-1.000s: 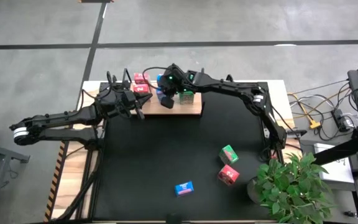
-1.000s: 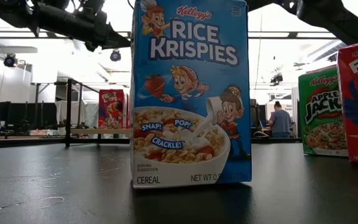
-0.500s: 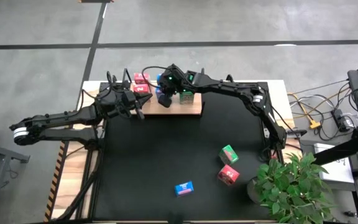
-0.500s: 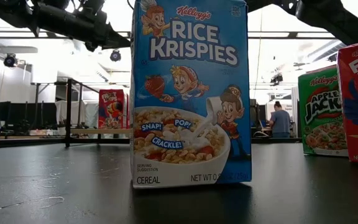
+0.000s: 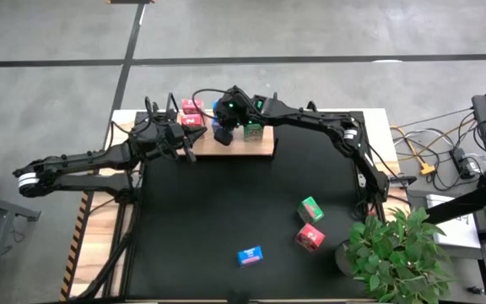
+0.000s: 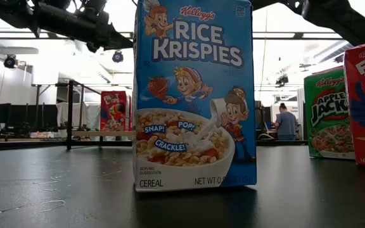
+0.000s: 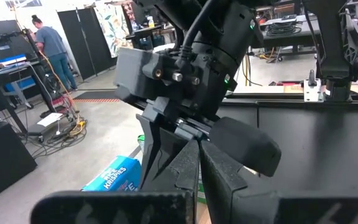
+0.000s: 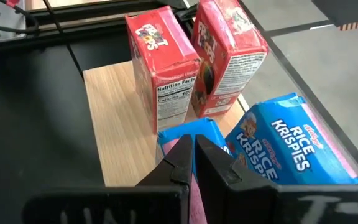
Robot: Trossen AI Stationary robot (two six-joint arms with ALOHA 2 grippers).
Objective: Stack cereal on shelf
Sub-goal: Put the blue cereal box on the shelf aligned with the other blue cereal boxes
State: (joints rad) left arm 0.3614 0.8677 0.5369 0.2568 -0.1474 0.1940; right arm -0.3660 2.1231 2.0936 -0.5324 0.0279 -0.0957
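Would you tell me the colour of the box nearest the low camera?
Blue Rice Krispies box, clearest in the low view.

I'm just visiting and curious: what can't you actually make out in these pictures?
- High view: the boxes on the wooden shelf are partly covered by the right gripper; their count is unclear.
- Low view: the blue cereal box blocks the table's middle.
- Right wrist view: a second blue box is cut off by the edge.

Light: even overhead in high view | Backlight: bright ceiling washed out in low view | Blur: near hand (image 7: 197, 180) softened in wrist views
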